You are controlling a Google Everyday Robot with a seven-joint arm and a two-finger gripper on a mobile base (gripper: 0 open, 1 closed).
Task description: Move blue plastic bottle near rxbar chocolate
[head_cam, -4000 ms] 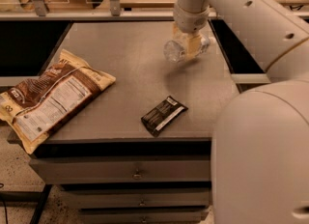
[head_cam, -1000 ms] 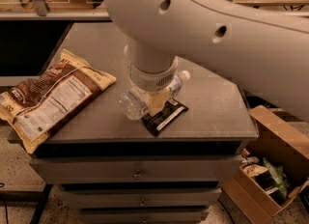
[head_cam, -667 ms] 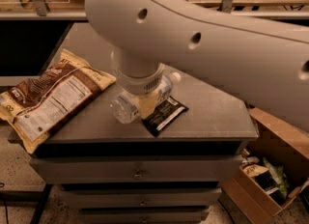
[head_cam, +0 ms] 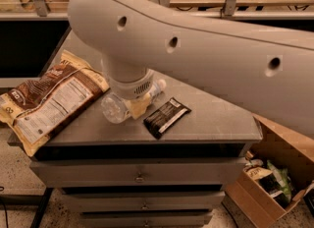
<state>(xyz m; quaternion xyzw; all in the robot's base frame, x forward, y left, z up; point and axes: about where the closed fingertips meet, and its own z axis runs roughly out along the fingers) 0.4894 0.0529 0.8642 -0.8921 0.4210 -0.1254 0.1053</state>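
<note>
The blue plastic bottle is a clear bottle lying on its side in my gripper, its white cap pointing to the back right. The gripper is opening around the bottle, low over the grey cabinet top. The rxbar chocolate, a dark flat wrapper with a white strip, lies just right of the bottle, a small gap between them. My large white arm covers much of the top.
A big brown-and-cream snack bag lies at the left edge of the top, overhanging it. A cardboard box with packets stands on the floor at the right. Drawers run below the top.
The arm has carried the bottle from the back right of the top to the front, then further left beside the bar. The bar and the bag have not moved.
</note>
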